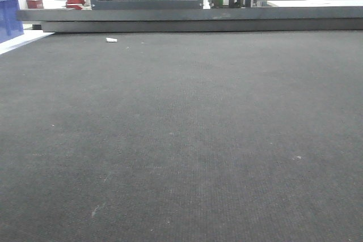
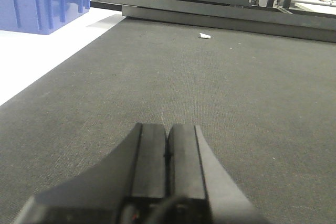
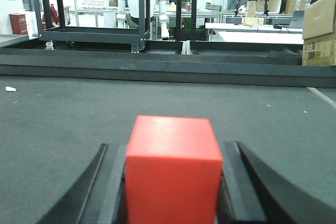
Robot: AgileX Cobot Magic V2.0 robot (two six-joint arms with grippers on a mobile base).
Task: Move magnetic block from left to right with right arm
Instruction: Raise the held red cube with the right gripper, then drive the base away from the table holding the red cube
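The magnetic block [image 3: 173, 169], a plain red cube, fills the bottom middle of the right wrist view. My right gripper [image 3: 173, 153] is shut on it, a black finger pressed against each side. The block is held high over the dark grey mat [image 3: 79, 114]. In the left wrist view my left gripper [image 2: 168, 132] is shut with nothing between its pads, well above the same mat [image 2: 210, 82]. Neither gripper nor the block shows in the front view.
A small white scrap [image 1: 111, 40] lies on the mat at the far left, the white scrap [image 2: 205, 35] also showing ahead of the left gripper. A blue bin [image 2: 44, 1] stands on the white floor at left. A dark frame [image 1: 181, 18] edges the far side. A cardboard box [image 3: 319, 30] stands at right.
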